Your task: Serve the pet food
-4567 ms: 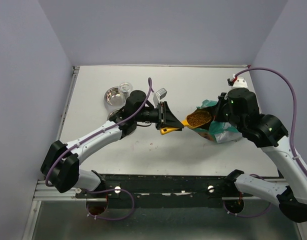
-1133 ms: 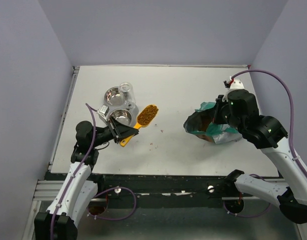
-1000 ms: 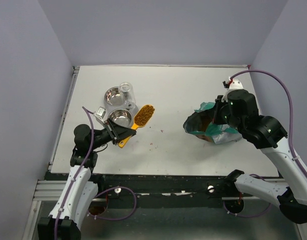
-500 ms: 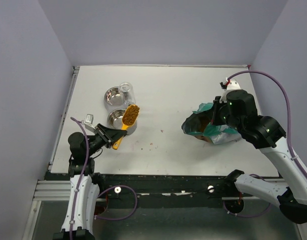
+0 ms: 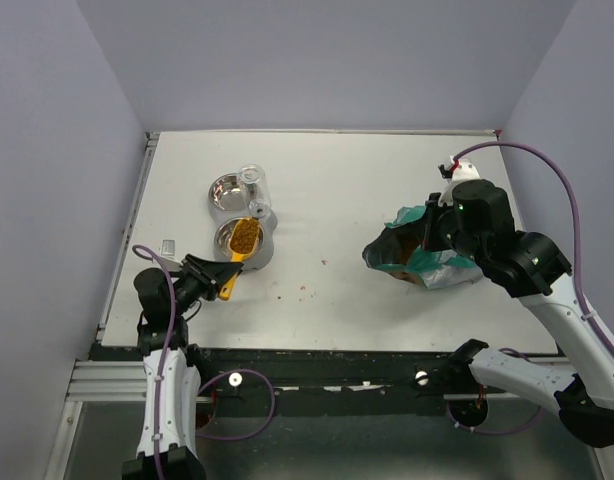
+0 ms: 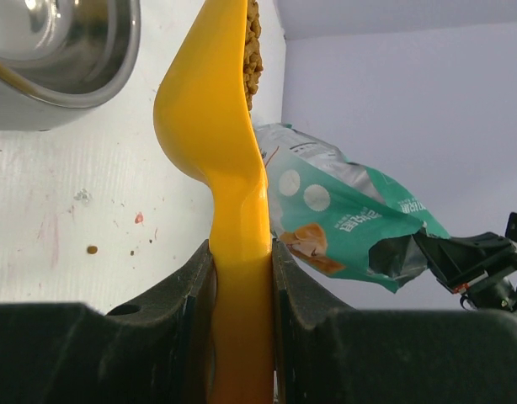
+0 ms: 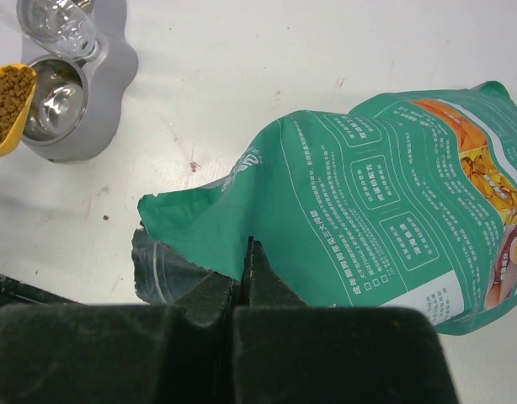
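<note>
The pet food (image 5: 245, 236) is a heap of brown kibble in an orange scoop (image 5: 237, 252), held over the near steel bowl (image 5: 228, 243) of a grey double feeder. My left gripper (image 5: 201, 276) is shut on the scoop's handle. In the left wrist view the scoop (image 6: 215, 126) runs up between the fingers (image 6: 184, 290), kibble (image 6: 253, 42) at its rim, beside the bowl (image 6: 65, 42). My right gripper (image 5: 427, 238) is shut on the open edge of the teal-and-white bag (image 5: 439, 262). The right wrist view shows its jaws (image 7: 246, 261) pinching the bag (image 7: 385, 194), and the loaded scoop (image 7: 4, 101).
The feeder's far bowl (image 5: 225, 190) and a clear water bottle (image 5: 253, 180) stand behind the near bowl. A few spilled pellets (image 5: 305, 293) lie on the white table between feeder and bag. A raised rail runs along the table's left edge (image 5: 132, 215).
My left arm has drawn back to the left, carrying the filled scoop from the bag's mouth to above the near bowl. The right gripper has stayed on the bag.
</note>
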Motion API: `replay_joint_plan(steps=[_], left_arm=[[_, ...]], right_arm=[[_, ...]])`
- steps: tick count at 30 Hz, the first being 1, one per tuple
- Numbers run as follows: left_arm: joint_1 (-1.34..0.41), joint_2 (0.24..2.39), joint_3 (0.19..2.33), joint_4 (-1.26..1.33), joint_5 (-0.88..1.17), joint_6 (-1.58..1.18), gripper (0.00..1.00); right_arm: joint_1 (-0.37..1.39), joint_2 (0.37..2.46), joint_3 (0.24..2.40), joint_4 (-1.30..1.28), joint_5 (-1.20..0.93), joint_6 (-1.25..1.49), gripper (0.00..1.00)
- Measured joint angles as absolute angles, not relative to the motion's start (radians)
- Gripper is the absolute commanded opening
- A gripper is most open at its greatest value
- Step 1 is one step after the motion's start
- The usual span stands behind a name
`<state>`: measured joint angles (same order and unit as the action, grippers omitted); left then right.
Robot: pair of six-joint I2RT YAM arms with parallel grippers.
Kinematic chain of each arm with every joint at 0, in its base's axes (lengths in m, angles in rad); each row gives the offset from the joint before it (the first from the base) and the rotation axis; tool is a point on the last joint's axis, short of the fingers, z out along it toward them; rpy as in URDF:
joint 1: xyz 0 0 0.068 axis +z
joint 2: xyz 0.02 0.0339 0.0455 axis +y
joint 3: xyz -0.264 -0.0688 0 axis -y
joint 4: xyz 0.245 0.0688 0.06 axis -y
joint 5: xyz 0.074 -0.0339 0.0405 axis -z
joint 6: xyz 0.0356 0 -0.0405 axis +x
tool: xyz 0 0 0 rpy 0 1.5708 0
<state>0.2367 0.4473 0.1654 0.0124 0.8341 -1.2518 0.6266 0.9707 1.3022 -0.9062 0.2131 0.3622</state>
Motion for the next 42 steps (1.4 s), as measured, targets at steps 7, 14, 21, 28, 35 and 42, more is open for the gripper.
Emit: replay_joint_plan(steps=[7,14,21,28,35,42], left_arm=[[0.262,0.497,0.165,-0.017,0.812,-1.238,0.00],[0.278,0.595,0.195,-0.116,0.787,-1.200,0.00],[0.286,0.717,0.332,-0.251,0.744,-1.133,0.00],[0.287,0.806,0.467,-0.425,0.707,-1.063,0.00],[0.287,0.900,0.625,-0.616,0.658,-0.985,0.00],[0.272,1.028,0.795,-0.799,0.582,-0.921,0.00]], right_arm=[[0.627,0.969,1.297,-0.903,0.207,0.364,0.00],[0.627,0.946,1.269,-0.881,0.200,0.366,0.00],[0.627,0.934,1.258,-0.868,0.200,0.369,0.00],[0.627,0.909,1.237,-0.857,0.200,0.370,0.00],[0.627,0.892,1.222,-0.847,0.197,0.371,0.00],[0.627,0.871,1.191,-0.818,0.188,0.376,0.00]])
